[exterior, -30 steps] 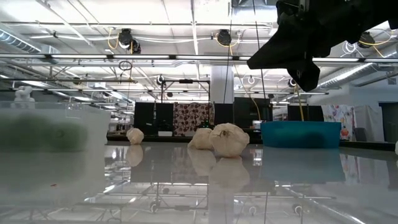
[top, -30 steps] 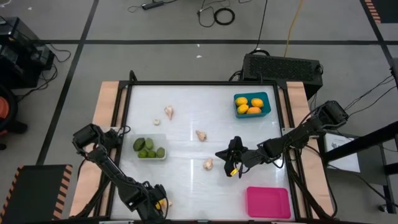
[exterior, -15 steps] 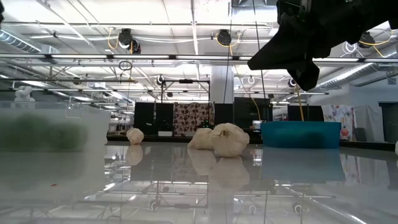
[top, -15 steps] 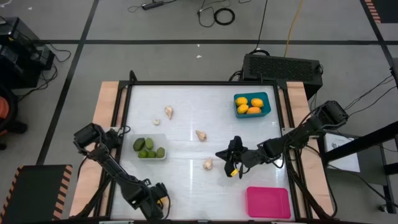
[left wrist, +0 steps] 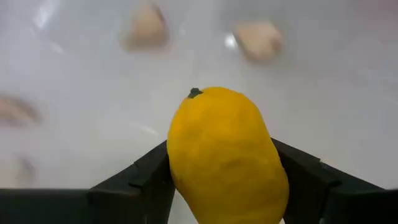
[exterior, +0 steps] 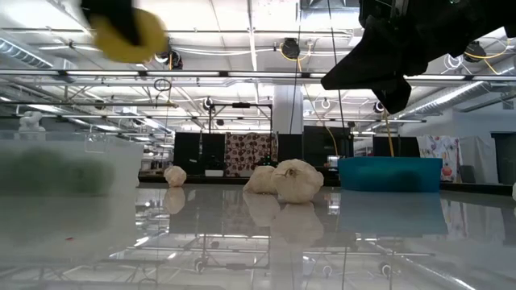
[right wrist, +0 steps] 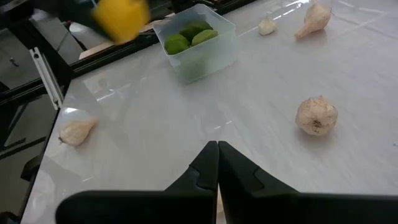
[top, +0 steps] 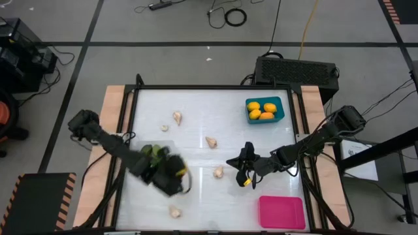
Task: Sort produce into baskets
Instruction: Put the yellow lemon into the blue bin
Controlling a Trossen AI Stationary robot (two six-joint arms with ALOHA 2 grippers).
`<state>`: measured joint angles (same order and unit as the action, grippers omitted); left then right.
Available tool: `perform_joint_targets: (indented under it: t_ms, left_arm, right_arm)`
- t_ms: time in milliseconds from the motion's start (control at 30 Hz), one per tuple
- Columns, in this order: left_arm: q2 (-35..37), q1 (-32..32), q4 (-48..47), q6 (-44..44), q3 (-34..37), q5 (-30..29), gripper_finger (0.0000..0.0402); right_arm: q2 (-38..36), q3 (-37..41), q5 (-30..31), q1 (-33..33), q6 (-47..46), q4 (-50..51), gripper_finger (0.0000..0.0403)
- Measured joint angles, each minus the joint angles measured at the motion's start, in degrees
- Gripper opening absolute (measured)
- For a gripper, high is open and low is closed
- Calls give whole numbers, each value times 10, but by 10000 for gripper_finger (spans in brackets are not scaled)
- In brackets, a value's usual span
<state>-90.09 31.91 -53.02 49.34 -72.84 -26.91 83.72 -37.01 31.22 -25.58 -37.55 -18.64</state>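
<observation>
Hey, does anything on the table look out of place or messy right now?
Nothing is spilled or damaged. Several garlic bulbs lie loose on the table, outside any basket, and the pink basket is empty. The left gripper holds a lemon above the table; the right gripper hovers shut.

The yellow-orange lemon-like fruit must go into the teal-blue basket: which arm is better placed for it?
Left. The left tool is already shut on the yellow-orange fruit; the right tool is shut and empty, though nearer the teal-blue basket.
</observation>
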Motion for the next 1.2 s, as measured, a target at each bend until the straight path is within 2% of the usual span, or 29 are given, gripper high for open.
perform_joint_targets:
  t_ms: [100,167,267,367,500,600,667,833,1000,1100,1200]
  left_arm:
    - [-4,-76,77,-136,2,0,227]
    - [-20,-127,164,-231,2,20,227]
    - [-56,-202,293,-354,2,89,228]
    - [-97,-272,410,-425,2,166,228]
    - [-166,-359,609,-450,2,292,228]
    - [-244,-409,772,-389,-18,398,228]
    - [-298,-429,823,-357,-53,434,228]
    - [-418,-447,825,-359,-210,439,228]
    - [-506,-457,740,-392,-364,396,228]
    - [-538,-468,707,-406,-420,370,228]
    - [-550,-476,698,-407,-442,361,228]
  right_arm:
    - [-2,0,0,-2,8,3,0]
    - [-15,0,3,-7,8,17,0]
    - [-51,0,4,-18,7,40,0]
    - [-102,0,16,-40,-2,87,0]
    - [-173,-1,78,-84,-37,185,0]
    - [-221,0,126,-115,-92,277,0]
    - [-241,-1,151,-129,-133,322,0]
    - [-266,0,172,-147,-184,374,0]
    - [-272,0,173,-147,-191,373,0]
    - [-272,0,172,-147,-199,375,0]
    - [-272,0,172,-147,-201,375,0]
